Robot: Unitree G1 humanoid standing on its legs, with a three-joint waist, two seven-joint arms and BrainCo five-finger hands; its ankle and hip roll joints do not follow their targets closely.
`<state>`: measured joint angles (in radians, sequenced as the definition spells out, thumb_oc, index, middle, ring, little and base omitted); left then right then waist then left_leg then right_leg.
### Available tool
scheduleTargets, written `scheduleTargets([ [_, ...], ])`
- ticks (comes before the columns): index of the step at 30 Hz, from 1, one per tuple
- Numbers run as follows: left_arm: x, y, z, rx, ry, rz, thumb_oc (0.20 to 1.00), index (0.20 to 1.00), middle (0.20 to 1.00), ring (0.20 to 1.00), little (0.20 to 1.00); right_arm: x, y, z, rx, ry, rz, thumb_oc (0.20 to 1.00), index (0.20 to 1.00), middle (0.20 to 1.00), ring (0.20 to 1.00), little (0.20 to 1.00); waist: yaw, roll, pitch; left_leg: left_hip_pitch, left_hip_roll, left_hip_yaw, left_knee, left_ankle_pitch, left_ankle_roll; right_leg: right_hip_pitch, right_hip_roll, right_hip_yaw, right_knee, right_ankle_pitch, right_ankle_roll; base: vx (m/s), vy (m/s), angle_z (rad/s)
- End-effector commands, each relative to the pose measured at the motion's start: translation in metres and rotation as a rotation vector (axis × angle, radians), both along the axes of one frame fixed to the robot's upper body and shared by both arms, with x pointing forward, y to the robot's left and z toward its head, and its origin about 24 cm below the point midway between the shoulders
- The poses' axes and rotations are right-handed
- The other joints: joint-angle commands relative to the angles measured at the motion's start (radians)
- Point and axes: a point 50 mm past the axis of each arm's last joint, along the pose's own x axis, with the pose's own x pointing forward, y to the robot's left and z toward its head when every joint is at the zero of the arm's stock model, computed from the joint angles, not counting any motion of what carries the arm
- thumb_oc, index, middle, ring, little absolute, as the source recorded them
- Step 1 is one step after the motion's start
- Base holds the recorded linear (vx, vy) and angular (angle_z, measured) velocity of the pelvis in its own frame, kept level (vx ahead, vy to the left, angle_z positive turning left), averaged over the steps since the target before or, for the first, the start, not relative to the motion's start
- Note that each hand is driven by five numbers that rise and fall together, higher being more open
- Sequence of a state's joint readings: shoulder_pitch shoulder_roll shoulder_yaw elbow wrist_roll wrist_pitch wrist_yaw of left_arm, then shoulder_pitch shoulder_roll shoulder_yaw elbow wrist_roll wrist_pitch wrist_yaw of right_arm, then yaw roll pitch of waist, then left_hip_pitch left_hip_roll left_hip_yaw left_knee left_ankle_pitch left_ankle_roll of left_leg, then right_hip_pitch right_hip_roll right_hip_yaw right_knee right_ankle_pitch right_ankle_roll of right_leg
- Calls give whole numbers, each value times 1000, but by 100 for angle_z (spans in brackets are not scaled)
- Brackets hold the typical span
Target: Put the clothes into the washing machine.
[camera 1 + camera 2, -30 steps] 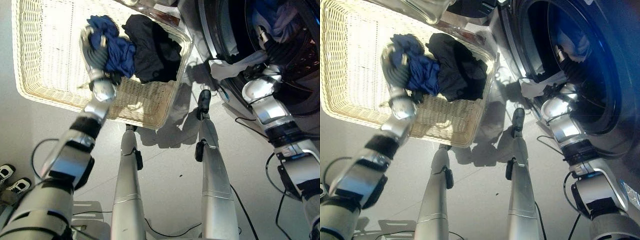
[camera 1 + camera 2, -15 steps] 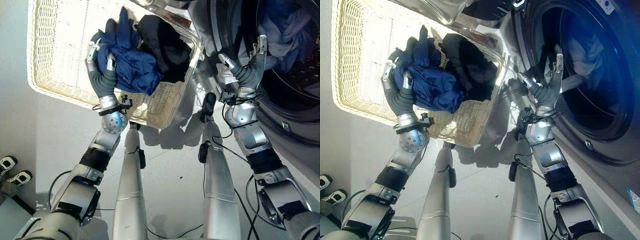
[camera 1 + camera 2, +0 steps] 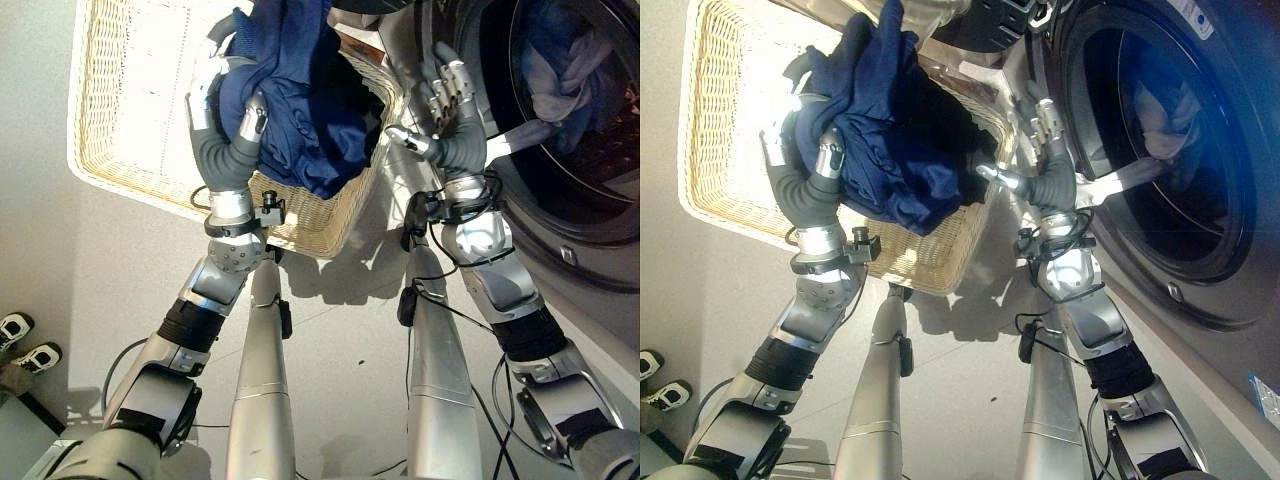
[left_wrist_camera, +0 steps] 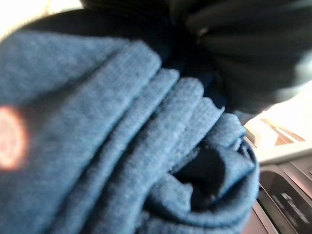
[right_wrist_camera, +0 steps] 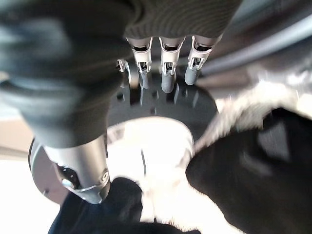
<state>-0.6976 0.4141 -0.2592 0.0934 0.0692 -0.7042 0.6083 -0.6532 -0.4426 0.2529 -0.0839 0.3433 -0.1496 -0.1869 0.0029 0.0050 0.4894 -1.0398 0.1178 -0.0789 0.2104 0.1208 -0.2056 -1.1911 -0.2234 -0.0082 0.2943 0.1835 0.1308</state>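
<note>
Left eye view: two hands up.
Left hand (image 3: 222, 130): fingers curled round one blue garment (image 3: 300, 95), lifted over the wicker basket (image 3: 120, 110).
Right hand (image 3: 452, 110): fingers spread, holding nothing, by the washing machine (image 3: 590, 130) door opening.
Basket: one dark garment (image 3: 970, 140) inside.
Drum: pale clothes (image 3: 555, 70) already in.

Pale grey floor (image 3: 340, 340), brightly lit; shoes (image 3: 14, 330) at edge.

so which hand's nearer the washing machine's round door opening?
Right. The right hand is open beside the opening; the left hand grips the dark blue cloth garment above the wicker basket.
</note>
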Motion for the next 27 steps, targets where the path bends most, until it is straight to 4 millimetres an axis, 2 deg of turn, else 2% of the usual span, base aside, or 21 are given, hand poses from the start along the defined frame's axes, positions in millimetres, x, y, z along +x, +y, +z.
scheduleTargets([
  [1, -26, -12, 25, 113, -210, -10, 200, 200, 200, 200, 200, -19, 13, 12, -3, -28, 216, 1000, 1000, 1000, 1000, 1000, 0, 13, 31, -4, -72, -11, -7, 4, 95, 57, 34, -58, -1, 5, 63, 0, 0, 0],
  [3, -25, -17, 28, 174, -219, 27, 200, 200, 200, 200, 200, -18, 21, 7, -1, 56, 365, 1000, 1000, 1000, 1000, 1000, 2, 9, 31, 2, -71, -9, -6, 9, 93, 66, 31, -65, -4, 6, 64, 0, 0, 0],
  [6, -25, -18, 30, 190, -222, 9, 200, 200, 200, 200, 200, -18, 27, 6, -22, 74, 413, 1000, 1000, 1000, 1000, 1000, 4, 8, 31, 3, -68, -9, -9, 12, 92, 69, 30, -68, -7, 6, 64, 0, 0, 0],
  [10, -26, -32, 31, 250, -250, 12, 200, 200, 200, 200, 200, -20, 42, 4, -37, 114, 521, 1000, 1000, 1000, 1000, 1000, 7, 5, 31, -1, -70, -14, -7, 17, 91, 69, 27, -73, -9, 10, 64, 0, 0, 0],
  [21, -28, -50, 28, 284, -231, -79, 200, 200, 200, 200, 200, -25, 63, 7, -62, 109, 620, 1000, 1000, 1000, 1000, 1000, 12, 3, 31, -8, -73, -18, -4, 22, 93, 68, 28, -78, -13, 14, 66, 0, 0, 0],
  [22, -28, -50, 28, 284, -228, -87, 200, 200, 200, 200, 200, -26, 63, 8, -62, 106, 621, 953, 953, 953, 953, 953, 12, 3, 31, -8, -73, -18, -4, 22, 93, 68, 28, -78, -13, 15, 66, 0, 0, 0],
  [23, -28, -51, 28, 286, -227, -96, 200, 200, 200, 200, 200, -26, 64, 9, -60, 103, 625, 683, 683, 683, 683, 683, 13, 3, 31, -11, -74, -19, -2, 22, 93, 67, 28, -79, -14, 15, 66, 0, 0, 0],
  [24, -29, -53, 27, 289, -225, -113, 200, 200, 200, 200, 200, -27, 66, 11, -51, 96, 627, 200, 200, 200, 200, 200, 13, 2, 31, -10, -75, -19, -2, 23, 93, 67, 29, -79, -14, 16, 66, 0, 0, 0],
  [27, -30, -58, 27, 296, -222, -137, 200, 200, 200, 200, 200, -28, 67, 13, -25, 84, 624, 200, 200, 200, 200, 200, 13, 4, 31, -9, -76, -19, -3, 23, 94, 68, 27, -80, -16, 18, 67, 0, 0, 0],
])
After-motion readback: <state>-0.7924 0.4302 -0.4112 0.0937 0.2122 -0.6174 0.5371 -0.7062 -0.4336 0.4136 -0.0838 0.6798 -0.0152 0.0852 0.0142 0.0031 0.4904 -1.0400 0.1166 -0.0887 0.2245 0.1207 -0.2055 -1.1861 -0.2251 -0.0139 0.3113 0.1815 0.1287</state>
